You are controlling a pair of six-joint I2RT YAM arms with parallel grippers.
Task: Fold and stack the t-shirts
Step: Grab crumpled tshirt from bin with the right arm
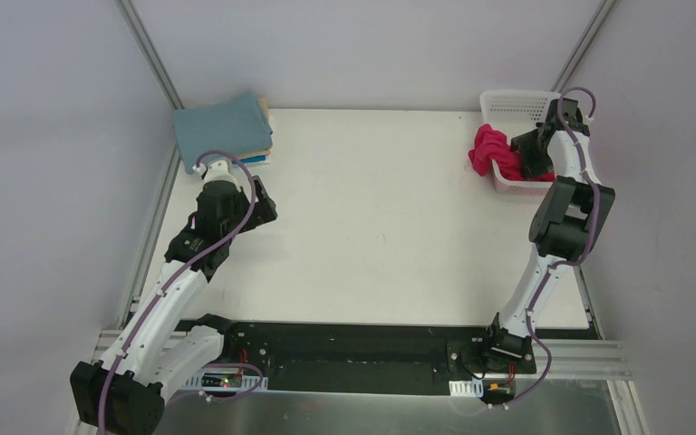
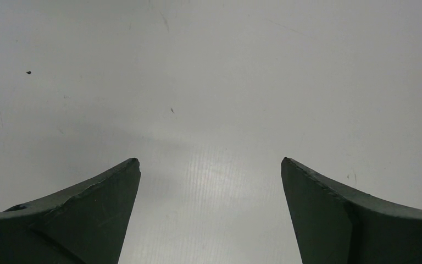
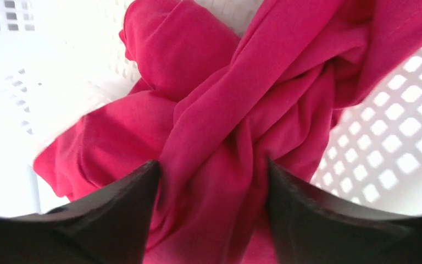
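- 1 crimson t-shirt (image 3: 214, 126) is lying bunched in 1 white basket (image 1: 517, 104), far-right on the surface (image 1: 372, 227).
- 1 folded stack (image 1: 222, 127) is sitting far-left, teal-grey on top.
- Right jaws are standing apart, straddling a crimson fold.
- Left jaws are hovering wide apart over the surface.

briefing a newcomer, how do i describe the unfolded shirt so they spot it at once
At the far right corner of the white table sits a white plastic mesh basket. The crimson-pink cloth t-shirt spills over its left rim, the right claw astride a fold. It alone is bright and crumpled; the muted folded shirts lie flat at far left.
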